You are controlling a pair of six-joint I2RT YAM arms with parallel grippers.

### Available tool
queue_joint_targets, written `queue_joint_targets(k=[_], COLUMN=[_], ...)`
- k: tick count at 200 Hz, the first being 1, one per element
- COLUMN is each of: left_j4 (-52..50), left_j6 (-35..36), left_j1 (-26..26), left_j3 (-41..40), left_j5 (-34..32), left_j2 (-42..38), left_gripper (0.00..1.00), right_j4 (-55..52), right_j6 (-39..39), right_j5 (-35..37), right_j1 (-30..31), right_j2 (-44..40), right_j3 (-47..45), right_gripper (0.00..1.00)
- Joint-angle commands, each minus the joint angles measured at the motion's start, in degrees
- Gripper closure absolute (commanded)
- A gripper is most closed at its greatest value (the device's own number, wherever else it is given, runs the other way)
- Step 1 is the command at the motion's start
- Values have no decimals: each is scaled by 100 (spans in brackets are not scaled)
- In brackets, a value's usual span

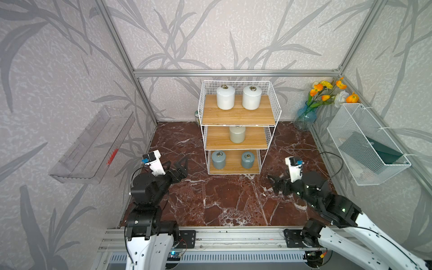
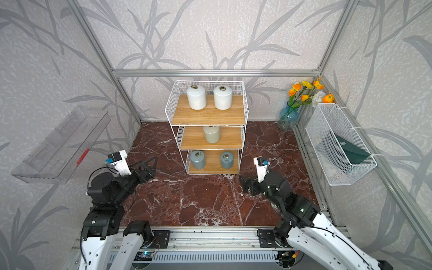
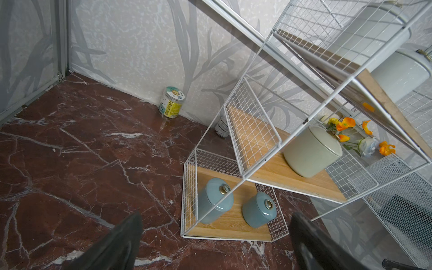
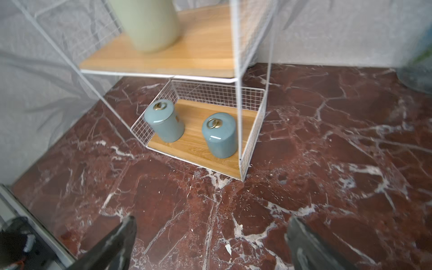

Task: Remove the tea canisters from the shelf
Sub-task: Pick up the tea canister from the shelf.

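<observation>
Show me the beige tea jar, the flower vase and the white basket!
beige tea canister (image 1: 237,136): in a top view, its side wall.
blue flower vase (image 1: 304,119): in a top view, its glass belly.
white mesh basket (image 1: 346,159): in a top view, its mesh wall.

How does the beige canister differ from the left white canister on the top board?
Colour: the beige canister is dull cream; the white canister is bright white.
Place: the beige canister stands on the middle board of the shelf; the white canister on the top board.
Company: the beige canister stands alone; the white canister has a second white canister beside it.
Both are upright, glossy and lidded.
</observation>
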Motion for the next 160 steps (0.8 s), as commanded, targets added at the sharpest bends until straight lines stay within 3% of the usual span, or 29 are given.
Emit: queue_joint_targets(k=[1, 23, 57, 160], left_j4=[7, 145, 283, 716], left_j6=[268, 274, 545, 1625], left_j1=[-156, -418, -1210, -3104], left_j3=[186, 171, 69, 241], left_j5=[-2, -33, -618, -2681], left_j2=[151, 279, 431, 1389], left_gripper=[1, 1, 2, 4], right_j4=[856, 1403, 2032, 4209], right_j6=[-412, -378, -800, -1628], right_j5=[1410, 1574, 2657, 4019], right_j1=[959, 1541, 2368, 2325], right_j2=[422, 1048, 1987, 2770], right_j3=[279, 415, 881, 956], right_gripper=[1, 1, 1, 1])
